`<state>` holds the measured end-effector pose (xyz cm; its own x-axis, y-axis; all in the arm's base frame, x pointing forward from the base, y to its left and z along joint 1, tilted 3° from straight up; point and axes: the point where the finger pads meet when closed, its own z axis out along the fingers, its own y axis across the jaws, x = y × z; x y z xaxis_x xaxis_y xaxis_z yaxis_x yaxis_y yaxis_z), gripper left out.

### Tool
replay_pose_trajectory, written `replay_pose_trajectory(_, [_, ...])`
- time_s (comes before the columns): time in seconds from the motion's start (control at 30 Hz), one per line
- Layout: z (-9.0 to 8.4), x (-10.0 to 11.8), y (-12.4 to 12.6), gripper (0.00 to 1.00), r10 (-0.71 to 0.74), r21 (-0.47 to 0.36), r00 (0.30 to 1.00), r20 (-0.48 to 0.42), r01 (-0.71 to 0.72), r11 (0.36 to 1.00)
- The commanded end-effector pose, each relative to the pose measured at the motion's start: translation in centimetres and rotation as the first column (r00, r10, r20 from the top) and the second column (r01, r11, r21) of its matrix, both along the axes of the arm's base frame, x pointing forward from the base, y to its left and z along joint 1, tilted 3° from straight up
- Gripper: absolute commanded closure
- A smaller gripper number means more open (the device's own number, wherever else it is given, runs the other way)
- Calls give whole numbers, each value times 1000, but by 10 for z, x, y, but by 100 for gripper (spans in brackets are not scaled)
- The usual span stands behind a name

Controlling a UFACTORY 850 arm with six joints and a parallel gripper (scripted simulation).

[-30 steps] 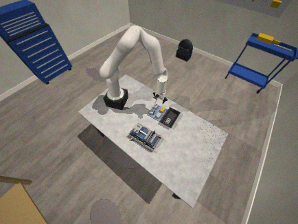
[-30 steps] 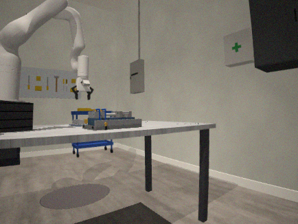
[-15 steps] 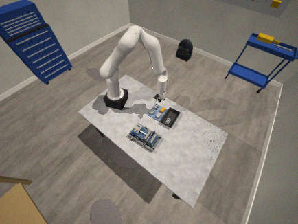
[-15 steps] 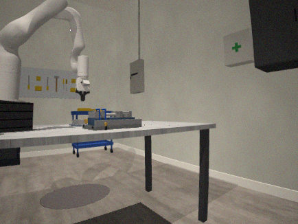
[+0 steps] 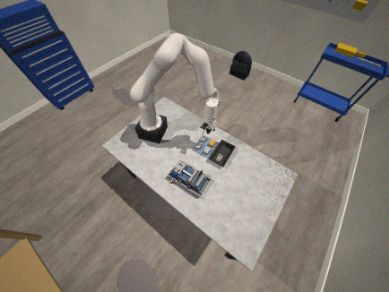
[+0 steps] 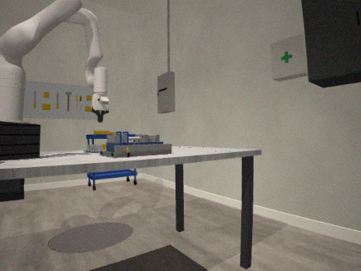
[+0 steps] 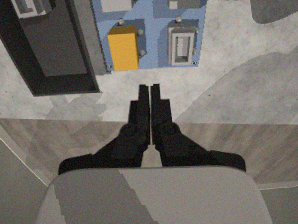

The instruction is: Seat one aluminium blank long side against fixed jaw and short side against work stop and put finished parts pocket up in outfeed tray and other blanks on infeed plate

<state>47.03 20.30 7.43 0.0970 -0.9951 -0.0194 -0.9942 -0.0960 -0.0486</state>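
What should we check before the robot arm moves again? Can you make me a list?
1. Gripper holds nothing: ok, fingers together.
2. Gripper up in the air: ok.
3. Yellow block on the blue plate: ok.
4. Pocketed finished part off the blue plate: not ok, one sits there, pocket up.
5. Vise loaded properly: cannot tell, too small.

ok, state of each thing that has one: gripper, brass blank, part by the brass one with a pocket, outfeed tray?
gripper: shut, nothing between the fingers, in the air
brass blank: lying on the infeed plate
pocketed part: on the infeed plate, pocket up
outfeed tray: holding one part
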Motion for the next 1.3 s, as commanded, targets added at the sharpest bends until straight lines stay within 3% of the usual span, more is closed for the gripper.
replay_pose_trajectory(0.0, [1,1,0,100,0,1,1000,2,0,1000])
replay_pose_trajectory(0.8, [-8,1,1,100,0,1,1000,2,0,1000])
replay_pose_trajectory(1.27, [-34,2,1,100,0,1,1000,2,0,1000])
